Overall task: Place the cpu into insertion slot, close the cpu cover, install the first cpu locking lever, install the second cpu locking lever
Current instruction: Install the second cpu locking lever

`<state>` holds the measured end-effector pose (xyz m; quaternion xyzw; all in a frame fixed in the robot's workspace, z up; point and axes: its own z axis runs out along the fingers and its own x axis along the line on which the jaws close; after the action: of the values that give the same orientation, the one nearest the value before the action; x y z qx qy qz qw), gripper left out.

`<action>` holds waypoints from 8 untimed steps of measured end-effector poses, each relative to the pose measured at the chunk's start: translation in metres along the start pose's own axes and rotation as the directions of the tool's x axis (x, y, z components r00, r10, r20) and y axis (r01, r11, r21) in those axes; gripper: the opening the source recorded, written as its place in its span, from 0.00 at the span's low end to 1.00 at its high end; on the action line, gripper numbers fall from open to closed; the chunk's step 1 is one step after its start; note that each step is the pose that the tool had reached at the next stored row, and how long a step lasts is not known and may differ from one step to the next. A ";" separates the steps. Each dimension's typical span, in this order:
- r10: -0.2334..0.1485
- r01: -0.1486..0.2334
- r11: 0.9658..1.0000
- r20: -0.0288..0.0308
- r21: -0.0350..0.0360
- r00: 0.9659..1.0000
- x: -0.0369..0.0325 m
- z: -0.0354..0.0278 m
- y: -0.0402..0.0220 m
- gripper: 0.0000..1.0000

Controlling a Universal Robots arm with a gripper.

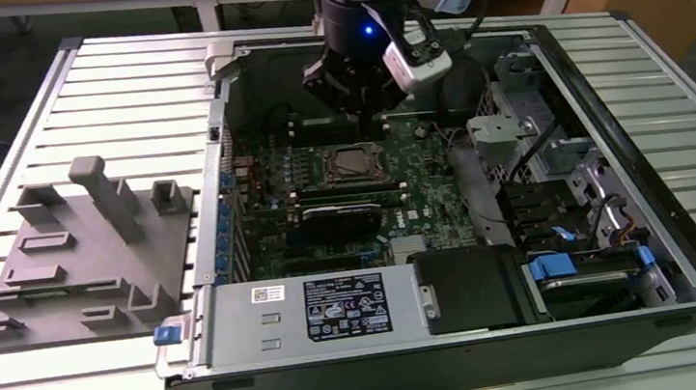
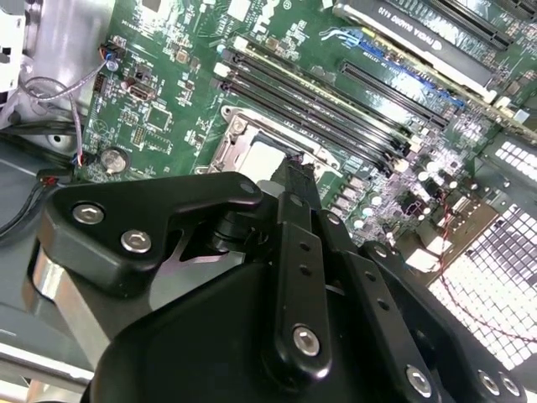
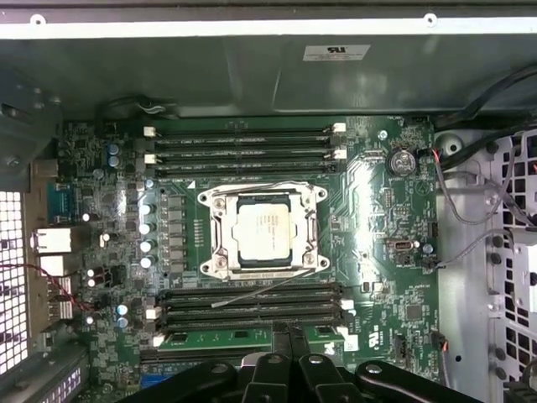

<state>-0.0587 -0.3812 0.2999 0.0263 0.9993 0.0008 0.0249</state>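
1. First wrist view gives me the cpu (image 3: 263,234) seated in the insertion slot (image 3: 220,267), near the motherboard (image 3: 369,193) middle, with the cpu cover (image 3: 262,196) framing it.
2. My gripper (image 3: 289,334) hangs above, fingers together, empty.

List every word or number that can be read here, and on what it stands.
"NVIDIA" can be read, upside down, on the graphics card.
Black sticker on the power supply: too small.
White sticker on the case wall: blurred.
Print on the cpu: too faint.
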 end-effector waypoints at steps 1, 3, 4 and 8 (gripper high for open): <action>0.000 0.000 1.000 0.000 0.000 1.000 -0.0001 0.0000 -0.0004 0.10; 0.000 0.000 1.000 0.000 0.000 1.000 -0.0003 0.0001 -0.0013 0.10; 0.000 0.000 1.000 0.000 0.000 1.000 -0.0005 0.0000 -0.0018 0.10; 0.000 0.000 1.000 0.000 0.000 1.000 -0.0009 0.0001 -0.0036 0.10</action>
<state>-0.0580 -0.3849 0.2998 0.0263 0.9993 0.0006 0.0250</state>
